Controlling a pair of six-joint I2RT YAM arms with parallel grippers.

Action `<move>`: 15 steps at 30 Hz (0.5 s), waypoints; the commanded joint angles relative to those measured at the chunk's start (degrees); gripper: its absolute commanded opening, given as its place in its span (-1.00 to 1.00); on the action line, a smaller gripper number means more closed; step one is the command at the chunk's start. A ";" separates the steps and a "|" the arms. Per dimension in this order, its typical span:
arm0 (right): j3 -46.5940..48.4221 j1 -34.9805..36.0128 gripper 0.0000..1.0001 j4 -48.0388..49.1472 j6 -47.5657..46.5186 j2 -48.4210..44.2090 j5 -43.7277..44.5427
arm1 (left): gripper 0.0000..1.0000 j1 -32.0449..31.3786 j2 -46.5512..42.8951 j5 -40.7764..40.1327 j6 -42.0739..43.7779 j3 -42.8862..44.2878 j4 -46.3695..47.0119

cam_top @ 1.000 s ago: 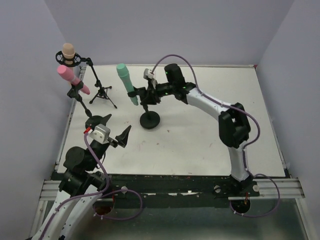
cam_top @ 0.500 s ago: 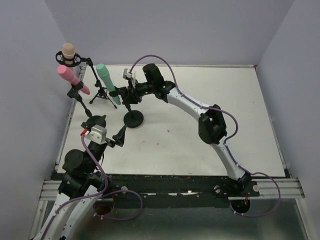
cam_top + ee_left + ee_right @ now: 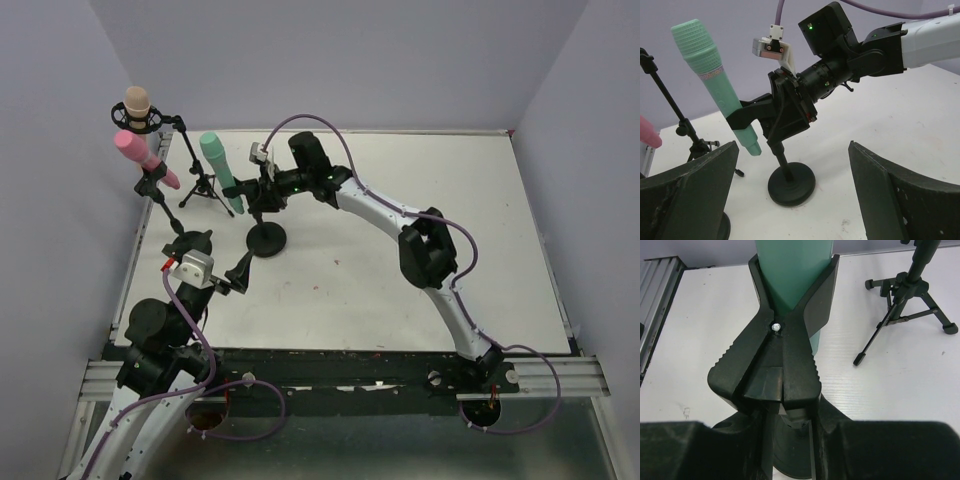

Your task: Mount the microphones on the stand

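Your right gripper [image 3: 262, 190] is clamped on the clip [image 3: 771, 365] at the top of the round-footed stand [image 3: 791, 183], with its fingers closed against the clip's two handles. The mouth of that clip holds the teal microphone [image 3: 715, 85] by its lower half. The microphone is tilted with its head up, and its tail hangs free above the desk [image 3: 400, 280]. The stand's foot appears to sit on the surface in the far left part of the desk, just beside the nearest legs of the tripod stand [image 3: 203, 187]. The right arm reaches to it across the desk from the near right corner.

The peach microphone [image 3: 137, 103] sits upright in the holder at the top of the tripod stand, by the far left corner. The pink microphone [image 3: 140, 158] is close below it in the overhead view. It is held at a slant, head up, on a thin stand [image 3: 160, 197] along the left edge.

Your left gripper [image 3: 222, 256] hovers by the left edge toward the near side, with its fingers spread wide apart and nothing between them. It faces the round-footed stand, and in its own wrist view the foot and pole show in the gap between the two fingers, well clear of both
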 commanded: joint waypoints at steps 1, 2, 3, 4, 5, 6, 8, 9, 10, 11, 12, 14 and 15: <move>-2.67 0.15 -0.43 -3.60 0.29 -1.45 -1.25 | 0.98 -0.07 -0.45 -0.01 0.03 -0.08 -0.70; -2.85 0.15 -0.41 -3.60 0.38 -1.72 -1.43 | 0.97 0.01 -0.54 -0.01 -0.06 0.01 -0.79; -3.02 0.06 -0.39 -3.52 0.47 -1.89 -1.43 | 0.97 0.01 -0.54 -0.01 -0.06 0.01 -0.79; -3.20 0.06 -0.38 -3.52 0.47 -2.07 -1.34 | 0.97 0.01 -0.72 0.08 -0.15 -0.08 -0.79; -3.29 -0.02 -0.29 -3.52 0.56 -2.24 -1.60 | 0.97 -0.07 -0.63 0.08 -0.06 0.01 -0.87; -3.46 -0.20 -0.27 -3.52 0.73 -2.42 -1.78 | 0.97 0.01 -0.72 0.08 -0.23 0.01 -0.87; -3.73 -0.46 -0.11 -3.60 1.17 -2.95 -2.31 | 0.97 0.01 -0.72 0.25 -0.15 0.01 -0.96; -3.99 -0.64 -0.06 -3.60 1.35 -3.21 -2.57 | 0.97 -0.07 -0.81 0.25 -0.23 0.10 -0.79; -4.34 -0.73 0.02 -3.52 1.44 -3.47 -2.92 | 0.97 -0.07 -0.89 0.34 -0.24 0.10 -0.96; -4.78 -0.99 0.07 -3.52 1.44 -3.91 -3.10 | 0.97 -0.07 -0.90 0.34 -0.24 0.10 -0.88; -5.30 -1.16 0.12 -3.43 1.44 -4.35 -3.36 | 0.97 -0.07 -1.07 0.43 -0.32 0.01 -0.87; -6.71 -1.60 0.21 -3.43 1.35 -5.23 -3.89 | 0.97 -0.07 -1.07 0.43 -0.41 0.01 -0.87; -7.24 -1.95 0.24 -3.43 1.26 -5.76 -4.33 | 0.97 -0.07 -1.16 0.52 -0.41 0.01 -0.96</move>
